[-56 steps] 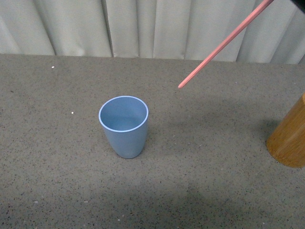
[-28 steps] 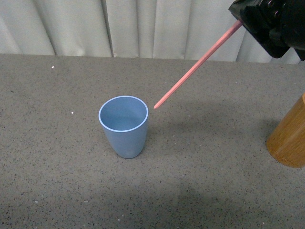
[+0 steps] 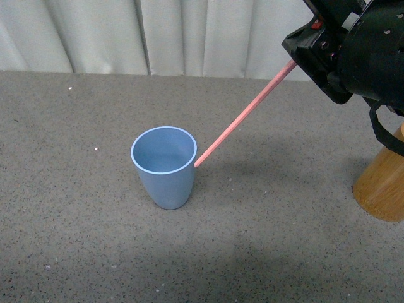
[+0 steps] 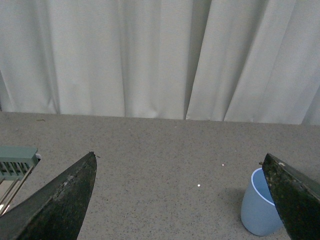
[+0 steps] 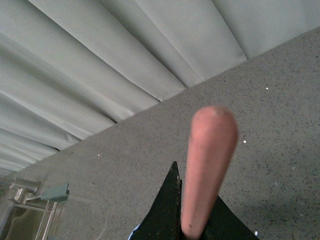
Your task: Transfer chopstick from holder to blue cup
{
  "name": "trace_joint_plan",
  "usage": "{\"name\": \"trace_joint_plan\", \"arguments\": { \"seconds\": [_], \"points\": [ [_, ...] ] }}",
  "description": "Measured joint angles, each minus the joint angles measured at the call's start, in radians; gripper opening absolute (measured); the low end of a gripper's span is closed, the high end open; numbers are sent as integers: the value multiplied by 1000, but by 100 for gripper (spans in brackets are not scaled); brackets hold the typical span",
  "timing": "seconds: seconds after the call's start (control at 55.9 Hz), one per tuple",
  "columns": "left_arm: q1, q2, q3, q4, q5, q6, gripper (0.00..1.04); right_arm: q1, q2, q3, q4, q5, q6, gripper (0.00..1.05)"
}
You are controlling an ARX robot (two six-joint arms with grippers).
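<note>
The light blue cup [image 3: 164,165] stands upright on the grey table, left of centre. A salmon-pink chopstick [image 3: 243,115] slants down to the left from my right gripper [image 3: 294,60], which is shut on its upper end at the top right. Its lower tip sits right at the cup's right rim, outside the opening; whether it touches I cannot tell. The orange-brown holder [image 3: 384,188] stands at the right edge, partly cut off. In the right wrist view the chopstick [image 5: 207,170] sticks out between the dark fingers [image 5: 167,210]. My left gripper [image 4: 179,156] is open and empty, with the cup [image 4: 256,212] beside one finger.
A pale pleated curtain [image 3: 189,38] closes off the far edge of the table [image 3: 95,240]. A grey-green rack [image 4: 17,162] stands off to the side in the left wrist view, and it shows in the right wrist view as well [image 5: 50,192].
My right gripper has come down and leftward into the front view. The chopstick's tip has dropped from above and right of the cup to beside its right rim.
</note>
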Motion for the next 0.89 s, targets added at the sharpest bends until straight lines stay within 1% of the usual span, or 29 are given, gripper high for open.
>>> {"name": "trace_joint_plan", "arguments": {
  "seconds": [0.483,0.895],
  "points": [
    [0,0,0,0,0,0,98,-1,-29,27,-18,-9,3,2],
    [0,0,0,0,0,0,98,10,69,124,-33,-20,-6,2]
  ]
}}
